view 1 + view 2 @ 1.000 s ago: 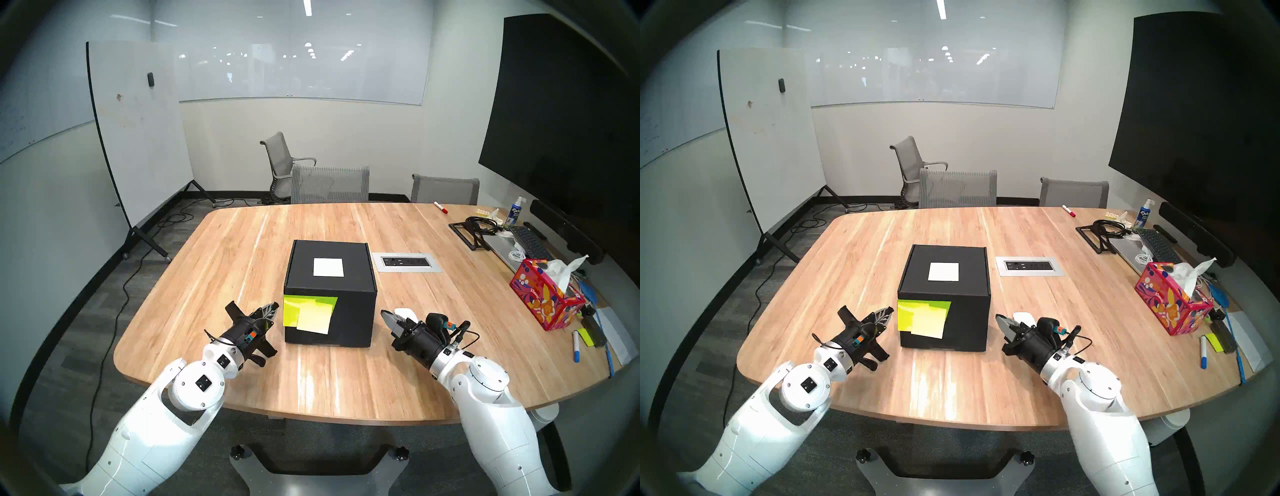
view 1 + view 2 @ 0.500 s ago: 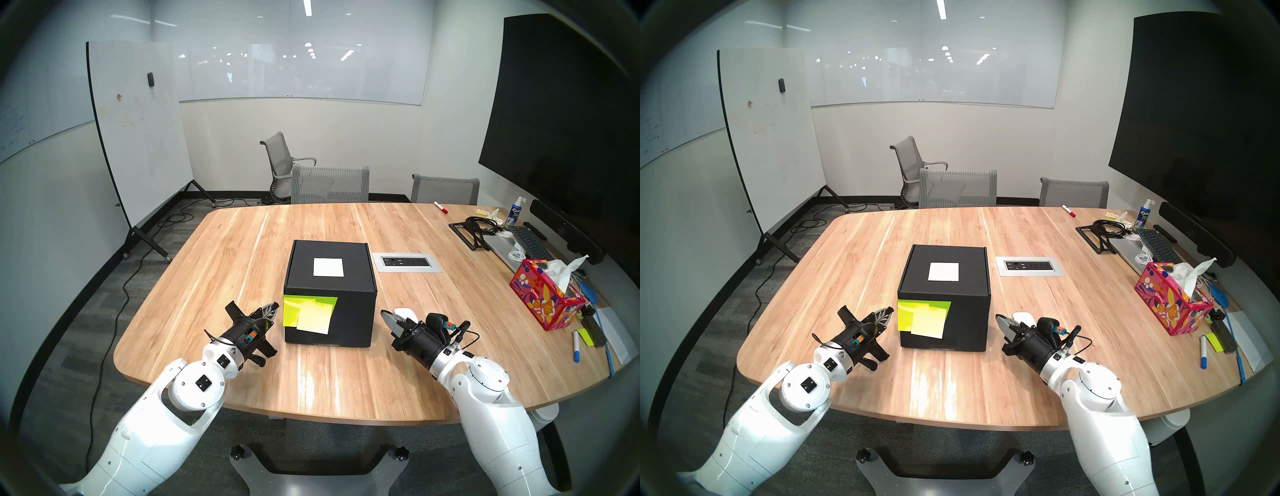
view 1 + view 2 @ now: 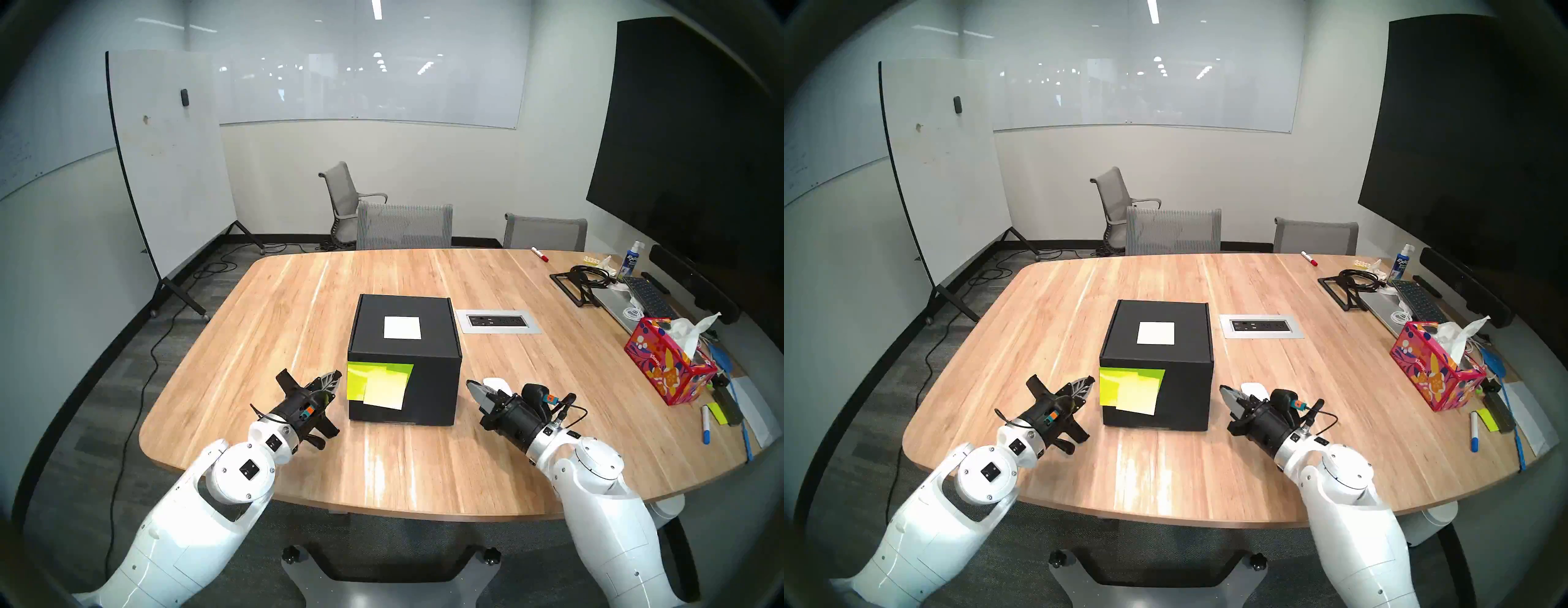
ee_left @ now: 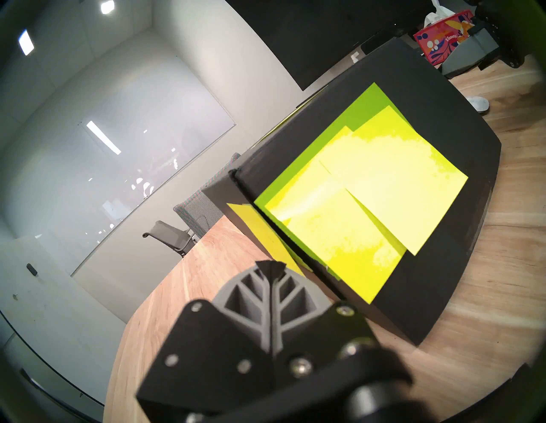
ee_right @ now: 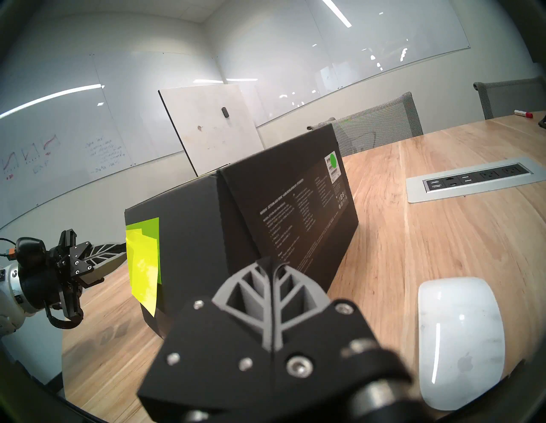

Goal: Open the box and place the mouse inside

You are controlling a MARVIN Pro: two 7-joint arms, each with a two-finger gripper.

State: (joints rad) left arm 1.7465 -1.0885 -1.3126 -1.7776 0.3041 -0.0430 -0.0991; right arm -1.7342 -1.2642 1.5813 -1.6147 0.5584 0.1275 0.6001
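The black box [image 3: 403, 335] stands closed in the middle of the wooden table [image 3: 297, 305], with a white label on its lid and yellow-green sticky notes [image 3: 379, 384] on its front flap. My left gripper [image 3: 337, 378] is shut and empty, its tip just left of the notes [image 4: 354, 206]. My right gripper [image 3: 469, 384] is shut and empty too, near the box's front right corner [image 5: 218, 236]. The white mouse [image 5: 461, 339] lies on the table beside the right gripper, partly hidden behind it in the head views [image 3: 498, 384].
A power outlet plate [image 3: 498, 321] is set in the table right of the box. A red floral tissue box [image 3: 668, 365], markers, a keyboard and cables crowd the right edge. Chairs stand at the far side, a whiteboard to the left.
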